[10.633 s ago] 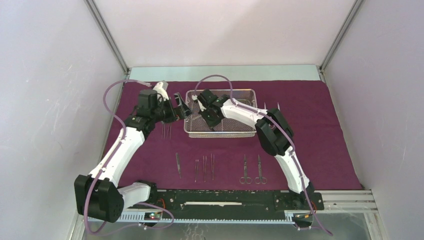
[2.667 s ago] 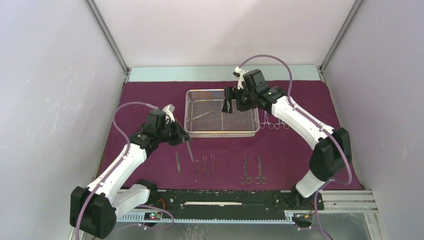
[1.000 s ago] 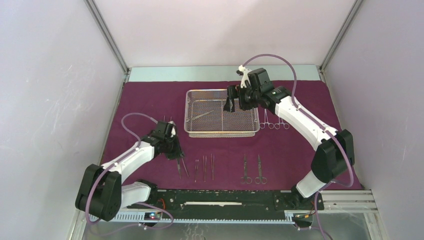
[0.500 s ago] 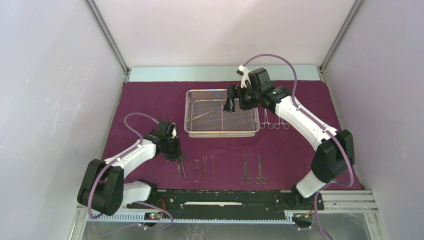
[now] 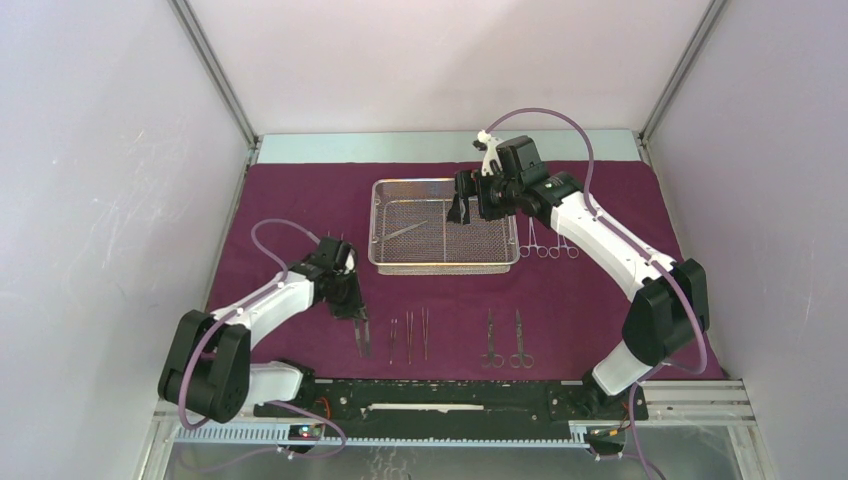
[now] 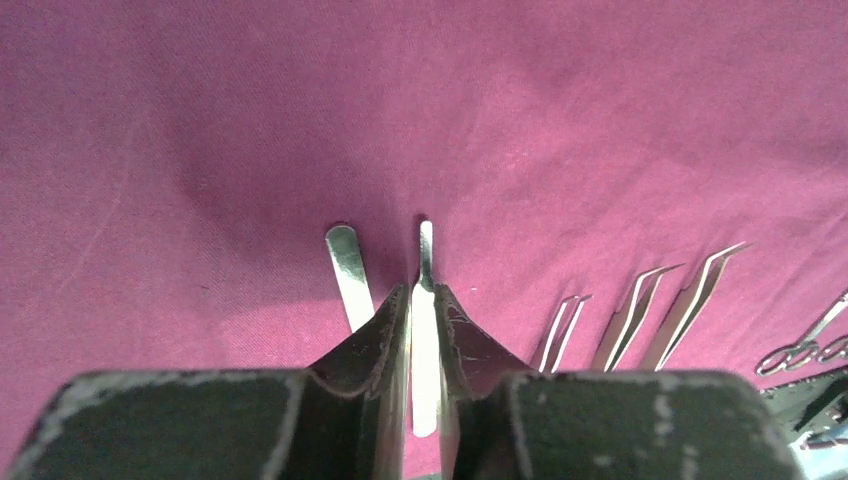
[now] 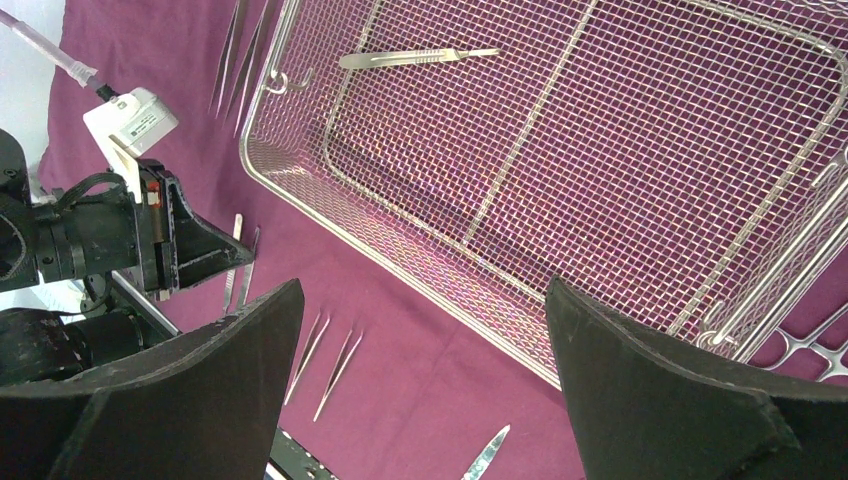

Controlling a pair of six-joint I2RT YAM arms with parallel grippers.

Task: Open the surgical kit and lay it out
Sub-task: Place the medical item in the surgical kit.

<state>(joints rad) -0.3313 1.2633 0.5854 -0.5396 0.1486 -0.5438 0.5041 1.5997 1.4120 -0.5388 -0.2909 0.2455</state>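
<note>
Left gripper (image 6: pixel 422 292), low at the overhead view's lower left, has its fingers close on either side of a flat steel handle (image 6: pixel 425 255) lying on the maroon cloth (image 5: pixel 600 300); whether it pinches cannot be told. Right gripper (image 5: pixel 462 208), spread wide, hangs over the mesh tray (image 5: pixel 444 267) at upper centre, which has one scalpel handle (image 5: pixel 405 230) inside. Tweezers (image 5: pixel 409 335) and scissors (image 5: pixel 505 345) line the cloth's lower edge.
</note>
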